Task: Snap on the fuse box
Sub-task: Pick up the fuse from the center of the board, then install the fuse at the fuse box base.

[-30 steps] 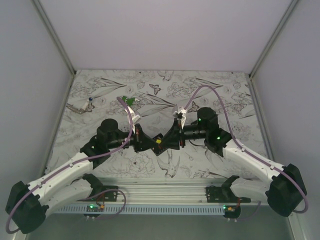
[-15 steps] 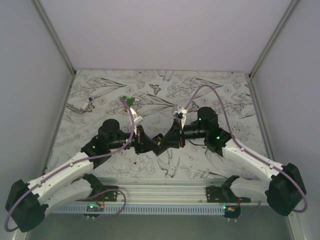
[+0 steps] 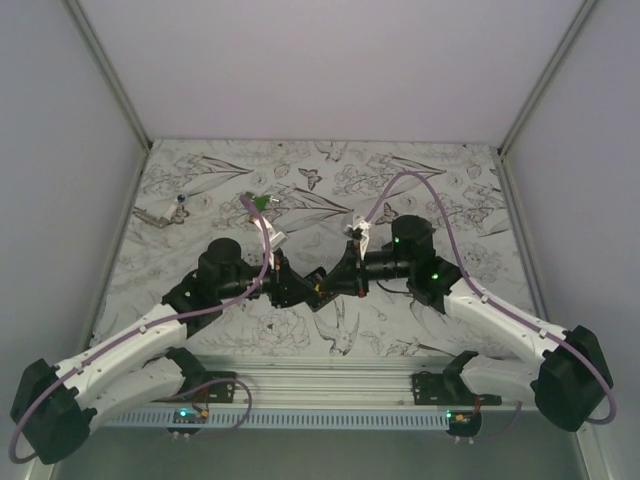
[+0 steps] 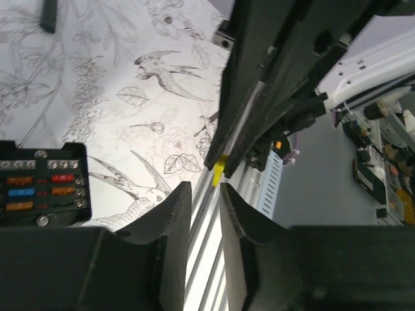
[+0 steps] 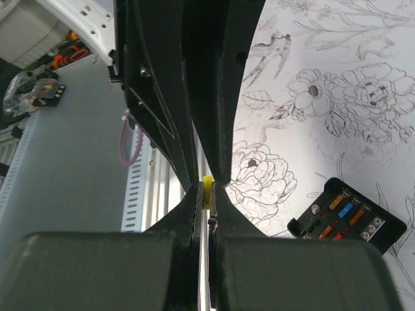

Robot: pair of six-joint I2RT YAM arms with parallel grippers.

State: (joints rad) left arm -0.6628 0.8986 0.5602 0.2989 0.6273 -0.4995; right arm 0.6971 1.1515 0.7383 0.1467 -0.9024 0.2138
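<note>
From the top camera: two white-and-black arms, left arm (image 3: 130, 340) and right arm (image 3: 505, 320), bent inward and meeting tip to tip in the middle of the table (image 3: 440, 180). No way to read the claws from up there, just one black clump. Also only up there: one small green plastic piece (image 3: 262, 202) toward the far side, and one greyish bit (image 3: 158, 213) far left, too small to name, both well apart from the arms. Wrist cams needed for the good stuff. Left wrist view: left gripper (image 4: 202, 189) with a narrow slit of light between chunky matte black fingers (image 4: 168, 246), holding nothing. Right wrist view: right gripper (image 5: 207, 195) pinched tight on one small yellow piece (image 5: 207, 186), the same yellow speck showing from the left cam at the tip of the opposing claw. One fuse box (image 4: 42, 184), black, square, hard plastic, fuses showing, lying flat on the table near the claw tips and touched by neither; lower left from the left cam, lower right from the right cam. Fuse count from the left cam: three orange, one red, one blue, plus silvery screw heads along the top edge. One thin black stick (image 4: 48, 16) at the top left of the left view only. Table cover white, printed with line-drawn birds and flowers.
</note>
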